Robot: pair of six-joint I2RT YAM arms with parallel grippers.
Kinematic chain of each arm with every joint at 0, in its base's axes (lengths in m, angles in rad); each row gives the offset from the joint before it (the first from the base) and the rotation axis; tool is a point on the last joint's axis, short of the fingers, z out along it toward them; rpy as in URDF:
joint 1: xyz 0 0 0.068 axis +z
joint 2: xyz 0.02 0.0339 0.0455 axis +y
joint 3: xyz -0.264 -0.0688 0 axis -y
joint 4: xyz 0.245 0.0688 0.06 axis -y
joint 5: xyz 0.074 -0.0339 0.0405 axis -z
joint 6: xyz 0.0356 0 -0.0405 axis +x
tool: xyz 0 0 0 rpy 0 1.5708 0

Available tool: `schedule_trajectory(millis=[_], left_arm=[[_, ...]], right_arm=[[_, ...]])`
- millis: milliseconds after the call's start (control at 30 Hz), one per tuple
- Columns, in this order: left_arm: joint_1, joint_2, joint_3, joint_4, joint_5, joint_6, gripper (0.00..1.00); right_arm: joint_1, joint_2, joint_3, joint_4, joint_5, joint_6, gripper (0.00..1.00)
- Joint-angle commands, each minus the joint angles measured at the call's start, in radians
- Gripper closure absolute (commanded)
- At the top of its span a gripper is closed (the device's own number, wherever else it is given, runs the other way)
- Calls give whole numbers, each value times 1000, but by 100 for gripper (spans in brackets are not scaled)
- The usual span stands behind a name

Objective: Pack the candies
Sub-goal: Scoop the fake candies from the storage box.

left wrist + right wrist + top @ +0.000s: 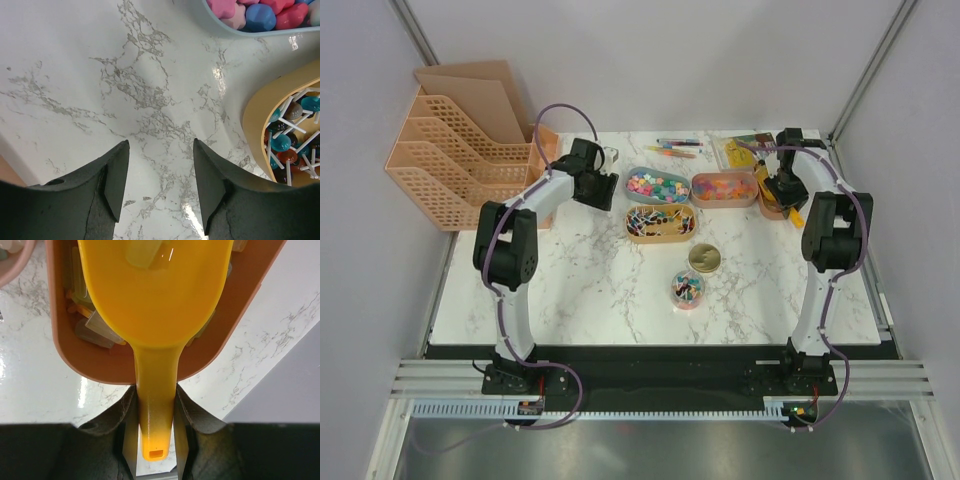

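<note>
Candies in mixed bright colours fill a blue tray (657, 185), and pink and blue ones (260, 15) show at the top right of the left wrist view. My left gripper (160, 150) is open over bare marble just left of that tray, holding nothing. My right gripper (156, 400) is shut on the handle of a yellow scoop (155, 290). The scoop's bowl sits over a terracotta tray (100, 365) of pale wrapped candies (95, 330), with one pale wrapped piece (145, 252) in it. From above, that gripper (782, 195) is at the table's back right.
A pink tray (725, 187) of orange and yellow sweets and a tan tray (660, 222) of lollipops (290, 140) lie mid-table. In front stand a small jar (688, 289) with candies inside and a gold lid (704, 259). Pens (675, 148) lie at the back; an orange file rack (460, 160) stands left.
</note>
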State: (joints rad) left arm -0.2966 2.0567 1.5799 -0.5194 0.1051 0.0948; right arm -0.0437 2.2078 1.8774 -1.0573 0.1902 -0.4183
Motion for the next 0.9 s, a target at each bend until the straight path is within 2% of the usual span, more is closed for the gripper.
schedule_trajectory(millis=[0,433,867], left_arm=[[5,-59,-4,47,-19,40,39],[5,-82,-32,68,-13,52,39],[7,-61,-3,71,-15,68,39]], right_arm=[[11,-40,-95,95,-132,-8,100],[8,-192,-332,304,-175,23,100],[-11,-327,-409,385,-187,30,100]])
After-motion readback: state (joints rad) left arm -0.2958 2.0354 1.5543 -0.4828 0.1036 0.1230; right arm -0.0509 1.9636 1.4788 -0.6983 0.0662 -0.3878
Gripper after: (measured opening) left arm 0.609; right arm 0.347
